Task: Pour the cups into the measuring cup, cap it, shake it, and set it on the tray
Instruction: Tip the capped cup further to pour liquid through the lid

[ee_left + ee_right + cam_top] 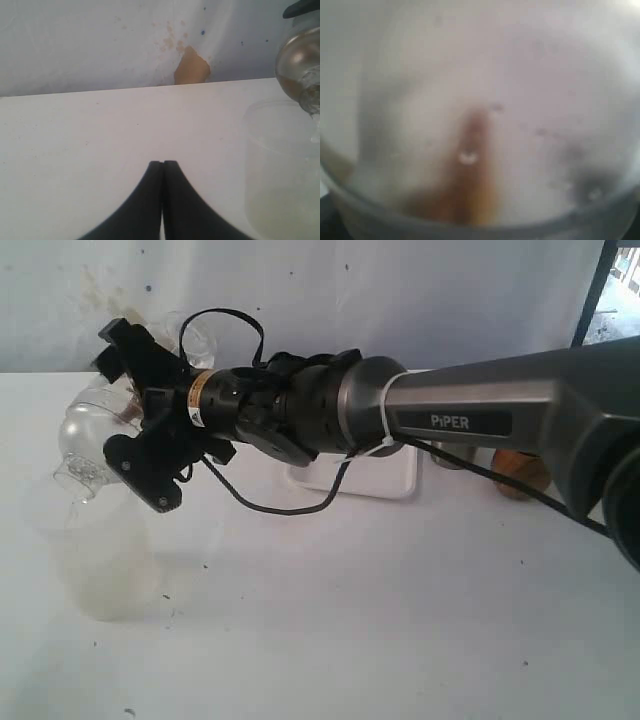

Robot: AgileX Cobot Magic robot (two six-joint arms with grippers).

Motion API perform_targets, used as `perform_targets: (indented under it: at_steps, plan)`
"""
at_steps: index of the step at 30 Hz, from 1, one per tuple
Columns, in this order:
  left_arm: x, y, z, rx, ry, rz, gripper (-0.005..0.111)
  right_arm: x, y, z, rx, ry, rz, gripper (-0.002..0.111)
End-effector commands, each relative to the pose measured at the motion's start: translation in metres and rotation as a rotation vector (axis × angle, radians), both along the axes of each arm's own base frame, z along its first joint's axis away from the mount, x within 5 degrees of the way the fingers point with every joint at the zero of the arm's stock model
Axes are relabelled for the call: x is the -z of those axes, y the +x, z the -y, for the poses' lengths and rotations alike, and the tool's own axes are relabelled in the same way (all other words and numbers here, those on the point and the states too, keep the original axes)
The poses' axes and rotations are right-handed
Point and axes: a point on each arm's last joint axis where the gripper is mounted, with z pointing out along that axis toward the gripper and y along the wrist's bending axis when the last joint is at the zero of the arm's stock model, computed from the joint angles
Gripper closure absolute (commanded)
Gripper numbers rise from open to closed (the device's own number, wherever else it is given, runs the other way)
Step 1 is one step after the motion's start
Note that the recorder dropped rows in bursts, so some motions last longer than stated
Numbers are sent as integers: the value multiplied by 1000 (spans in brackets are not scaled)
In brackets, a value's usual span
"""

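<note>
Black right fingers [150,465] clamp a tall clear straight-sided plastic measuring cup [108,390], held tilted in the air. Its clear dome-shaped plastic cap [85,435] is on, the short round neck angled down over a wide frosted translucent plastic cup [100,570]. That frosted cup stands on the white desk [400,620] and looks pale yellowish towards its bottom. A brown patch in the background shows through the measuring cup's wall in the blurred right wrist view. Black left fingers [150,192] are pressed together, holding nothing, over the desk near the frosted cup. Behind the right arm, a flat white rectangular tray [385,480] lies on the desk. Further right, partly hidden by the arm, stand a stainless-steel tumbler [450,455] and a small rounded brown wooden cup [522,475].
</note>
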Motion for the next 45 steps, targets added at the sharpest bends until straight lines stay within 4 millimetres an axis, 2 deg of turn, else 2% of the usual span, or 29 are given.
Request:
perform_targets:
  at_steps: [1, 8, 26, 45]
  plan:
    - [0, 0, 0, 3, -9, 2, 107, -20, 1, -2, -2, 56, 37, 108]
    - [0, 0, 0, 3, -9, 2, 107, -35, 6, -4, 20, 114, 35, 108]
    - [0, 0, 0, 3, -9, 2, 107, -35, 18, 8, 80, 145, -8, 108]
    - [0, 0, 0, 3, -9, 2, 107, -38, 18, 6, 39, 105, 97, 108]
